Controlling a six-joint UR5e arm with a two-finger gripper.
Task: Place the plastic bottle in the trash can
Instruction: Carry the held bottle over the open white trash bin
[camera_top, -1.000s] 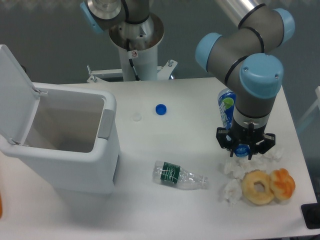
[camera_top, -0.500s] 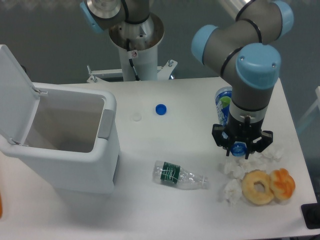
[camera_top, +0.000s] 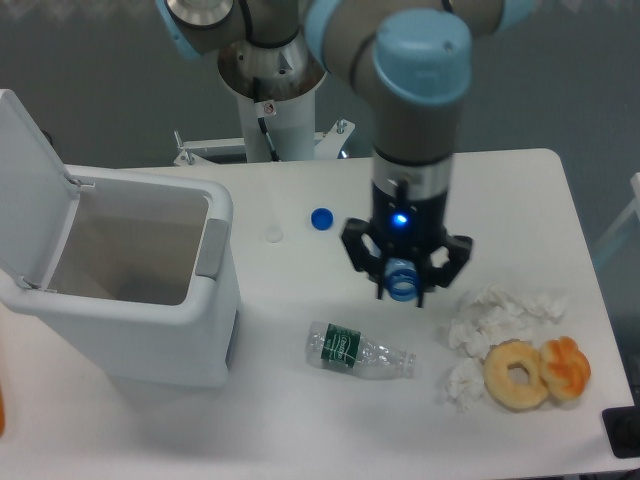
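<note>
One second on, we see the tool (camera_top: 404, 283) lifted from beside the tissues (camera_top: 490, 320) and carried left over mid-desk (camera_top: 300, 420), closed on the bottle (camera_top: 401, 280). Transport toward the open can (camera_top: 150, 330) appears underway; release remains.

A: Where does the trash can (camera_top: 150, 300) stand?
B: At the left of the table (camera_top: 560, 190), with its lid (camera_top: 30, 190) raised on the left side.
A: And the gripper (camera_top: 402, 282)?
B: Above the middle of the table, to the right of the trash can, with the plastic bottle (camera_top: 401, 279) between its fingers.
A: What lies below it?
B: A second bottle (camera_top: 360, 351) lies on its side, nearer the front edge.
A: Behind the gripper?
B: A cap (camera_top: 321, 218), and another small cap (camera_top: 274, 235) to its left, near the trash can.
A: On the right?
B: Crumpled tissues (camera_top: 495, 315), and before them a doughnut (camera_top: 517, 374) touching a pastry (camera_top: 565, 366) on its right
</note>
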